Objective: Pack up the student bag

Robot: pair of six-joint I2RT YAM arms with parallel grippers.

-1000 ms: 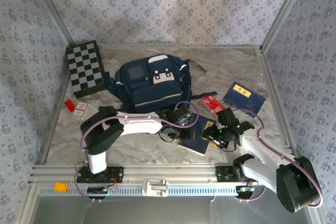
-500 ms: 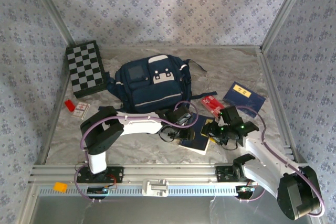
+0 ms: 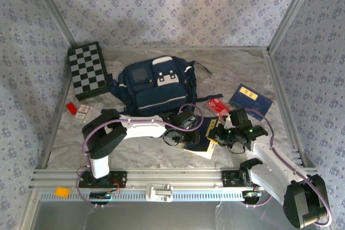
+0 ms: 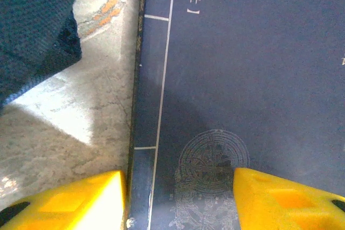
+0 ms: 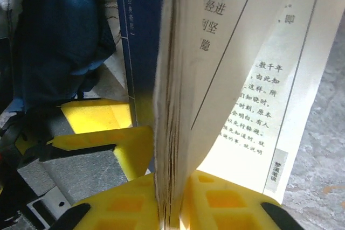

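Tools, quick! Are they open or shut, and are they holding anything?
Left tool: open, fingers apart over the blue book cover, gripping nothing.
Right tool: shut on that book's pages.

The student bag, chessboard and book crowd the bench's left and middle. Its far right corner lies bare.

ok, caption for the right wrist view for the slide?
Right gripper clamped on the page block of the blue book, cover splayed left, one page fanning right, student bag behind.
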